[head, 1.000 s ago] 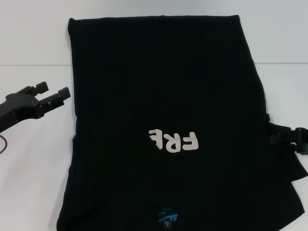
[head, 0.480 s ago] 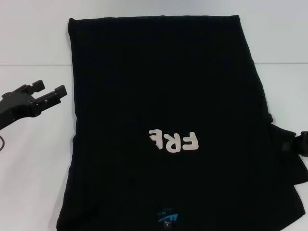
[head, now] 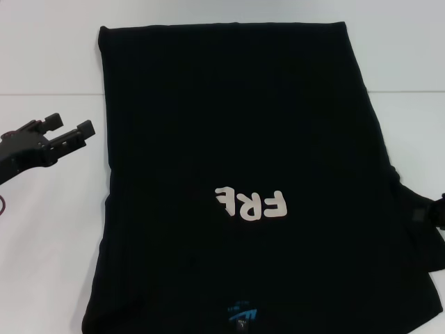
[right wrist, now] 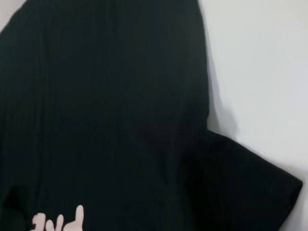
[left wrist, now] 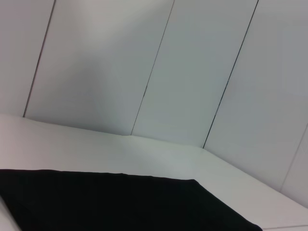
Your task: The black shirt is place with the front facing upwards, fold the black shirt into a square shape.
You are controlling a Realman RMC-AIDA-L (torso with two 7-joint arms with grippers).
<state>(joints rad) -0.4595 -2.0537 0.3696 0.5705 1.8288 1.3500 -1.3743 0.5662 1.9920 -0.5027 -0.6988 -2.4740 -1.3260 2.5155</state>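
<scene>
- The black shirt (head: 243, 174) lies flat on the white table (head: 49, 264) and fills the middle of the head view.
- Only "FRE" of its white letters (head: 251, 204) shows, so one side looks folded in already.
- The sleeve at lower right (head: 417, 229) still sticks out.
- The left gripper (head: 67, 131) waits at middle left, spread apart and holding nothing.
- The right gripper (head: 439, 212) peeks in at the right edge; it is gripping the shirt.

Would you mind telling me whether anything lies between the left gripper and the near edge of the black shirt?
Nothing visible does. The left gripper hovers open over bare white table, just beside the black shirt, with only table surface between them.
</scene>
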